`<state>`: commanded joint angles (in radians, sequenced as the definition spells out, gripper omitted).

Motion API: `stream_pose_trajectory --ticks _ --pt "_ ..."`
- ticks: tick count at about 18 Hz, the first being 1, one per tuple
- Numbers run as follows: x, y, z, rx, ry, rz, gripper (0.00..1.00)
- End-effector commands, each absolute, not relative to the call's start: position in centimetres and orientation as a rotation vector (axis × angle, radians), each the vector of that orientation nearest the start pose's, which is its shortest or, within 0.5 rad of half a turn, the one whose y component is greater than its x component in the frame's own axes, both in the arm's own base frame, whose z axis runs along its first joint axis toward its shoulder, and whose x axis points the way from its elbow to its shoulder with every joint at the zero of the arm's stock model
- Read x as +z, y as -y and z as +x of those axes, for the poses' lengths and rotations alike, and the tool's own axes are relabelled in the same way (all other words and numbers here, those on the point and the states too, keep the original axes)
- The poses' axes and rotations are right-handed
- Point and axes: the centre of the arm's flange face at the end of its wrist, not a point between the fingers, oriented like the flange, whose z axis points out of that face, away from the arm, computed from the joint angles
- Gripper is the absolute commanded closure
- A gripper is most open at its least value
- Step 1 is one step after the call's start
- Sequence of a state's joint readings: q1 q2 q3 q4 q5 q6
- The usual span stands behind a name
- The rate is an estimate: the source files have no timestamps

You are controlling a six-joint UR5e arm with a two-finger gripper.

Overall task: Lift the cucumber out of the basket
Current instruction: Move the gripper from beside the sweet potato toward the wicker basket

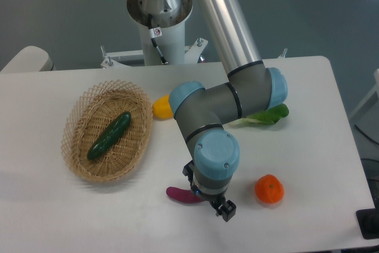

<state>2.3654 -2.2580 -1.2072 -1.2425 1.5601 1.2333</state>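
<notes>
- You are looking at the opening step: the reach toward the cucumber (109, 135) has not begun, judging by how far the gripper (222, 208) is sitting from it.
- The cucumber is lying inside the basket (76, 124), slanted along the basket's length, its upper end pointing toward the far edge of the counter (320, 146) and its lower end toward the near left corner. Nothing is lying on it or against it.
- The basket is resting on the left part of the counter, near the left edge.
- The gripper is hanging low over the near edge of the counter, around the middle, well apart from the basket. Its jaws are holding nothing that you can see; they are released, though the wrist is hiding most of them.
- A purple sweet potato (182, 195) is lying just beside the gripper, on its basket side, and an orange (269, 188) is sitting on its other side.
- A yellow item (161, 107) is peeking out from behind the arm, just beside the basket's rim, and a leafy bok choy (266, 115) is lying behind the elbow.
- For the next move, you would be lifting clear of the sweet potato, travelling toward the left edge, and turning the wrist so the jaws are straddling the cucumber across its narrow width at mid-length.
- Watch the flared rim as you come down; I judge it the likeliest thing to snag.
</notes>
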Motion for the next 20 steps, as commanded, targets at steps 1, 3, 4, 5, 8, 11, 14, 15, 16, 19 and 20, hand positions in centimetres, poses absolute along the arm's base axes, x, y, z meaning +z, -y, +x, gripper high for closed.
stream_pose_trajectory --ticks 1,3,4,5,8,11,14,15,16,19,20 --pt "26.6 -61.5 -43.5 -0.007 -0.681 -3.057 0.00" --pt "26.7 -61.4 -43.4 -0.008 -0.681 -3.055 0.00" --pt "26.7 -61.5 -43.2 -0.010 -0.681 -3.056 0.00" --pt "27.0 -61.5 -43.1 -0.008 -0.684 -3.055 0.00" --pt "27.6 -61.8 -41.8 -0.010 -0.699 -3.047 0.00" --pt "27.9 -60.9 -39.7 -0.046 -0.702 -3.053 0.00" --pt "28.1 -59.2 -34.5 -0.104 -0.752 -3.049 0.00" --pt "27.9 -58.5 -32.7 -0.130 -0.748 -3.056 0.00" --pt "27.8 -58.3 -30.9 -0.143 -0.754 -3.060 0.00" --pt "28.0 -57.4 -25.8 -0.169 -0.736 -3.083 0.00" --pt "27.5 -56.7 -24.0 -0.192 -0.747 -3.091 0.00"
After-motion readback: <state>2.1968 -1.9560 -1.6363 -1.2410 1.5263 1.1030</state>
